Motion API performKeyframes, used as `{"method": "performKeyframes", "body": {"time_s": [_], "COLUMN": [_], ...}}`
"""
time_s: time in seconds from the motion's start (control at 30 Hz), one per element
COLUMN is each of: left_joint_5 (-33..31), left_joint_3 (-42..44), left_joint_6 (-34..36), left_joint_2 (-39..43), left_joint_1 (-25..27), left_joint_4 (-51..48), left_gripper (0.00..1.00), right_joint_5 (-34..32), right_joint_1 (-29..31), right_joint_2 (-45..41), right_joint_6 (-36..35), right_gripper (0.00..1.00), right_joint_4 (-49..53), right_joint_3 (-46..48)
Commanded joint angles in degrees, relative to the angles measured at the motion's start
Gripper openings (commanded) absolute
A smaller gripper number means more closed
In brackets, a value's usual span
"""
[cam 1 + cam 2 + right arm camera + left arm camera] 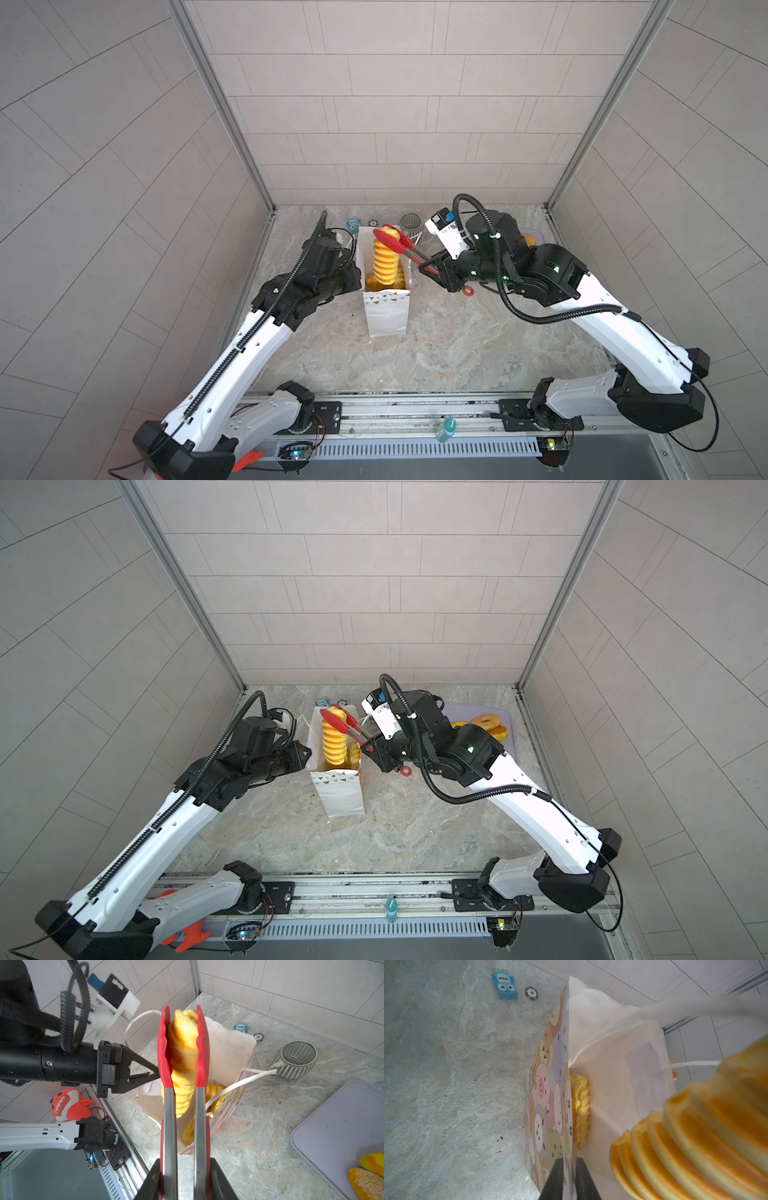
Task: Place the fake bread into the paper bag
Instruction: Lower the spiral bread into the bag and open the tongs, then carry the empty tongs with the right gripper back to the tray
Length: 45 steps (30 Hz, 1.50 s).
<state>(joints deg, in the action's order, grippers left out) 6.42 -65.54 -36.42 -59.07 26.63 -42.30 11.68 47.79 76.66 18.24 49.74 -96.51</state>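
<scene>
Left wrist view reads "One" on a blue owl block (504,984) and "10" on a poker chip (531,992). The left gripper (569,1161) pinches the wall of the paper bag (544,1093), which has a pastel animal print. The right gripper (185,1169) clamps red-tipped tongs (163,1053), and these squeeze a glossy, ribbed golden loaf (184,1043) that stands upright in the bag's mouth, its lower end inside and perhaps resting there.

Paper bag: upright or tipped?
Upright. The paper bag stands on its base, mouth facing up; the left hand pinches its wall.
</scene>
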Motion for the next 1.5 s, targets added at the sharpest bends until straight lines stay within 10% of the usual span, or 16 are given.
{"method": "performKeyframes", "body": {"time_s": [0.0,0.57,1.47], "left_joint_5": [-0.05,0.00,0.26], "left_joint_3": [0.26,0.50,0.90], "left_joint_6": [0.19,-0.14,0.07], "left_joint_2": [0.15,0.29,0.64], "left_joint_1": [-0.35,-0.33,-0.33], "left_joint_4": [0.01,0.05,0.14], "left_gripper": [0.18,0.18,0.18], "right_joint_5": [-1.14,-2.14,-17.22], "right_joint_1": [0.63,1.56,-7.19], "right_joint_2": [-0.07,0.47,-9.16], "right_joint_6": [-1.07,-1.19,-2.09], "right_gripper": [0.34,0.54,0.51], "right_joint_4": [-1.50,-1.03,-2.81], "right_joint_3": [-0.53,-1.02,-1.91]}}
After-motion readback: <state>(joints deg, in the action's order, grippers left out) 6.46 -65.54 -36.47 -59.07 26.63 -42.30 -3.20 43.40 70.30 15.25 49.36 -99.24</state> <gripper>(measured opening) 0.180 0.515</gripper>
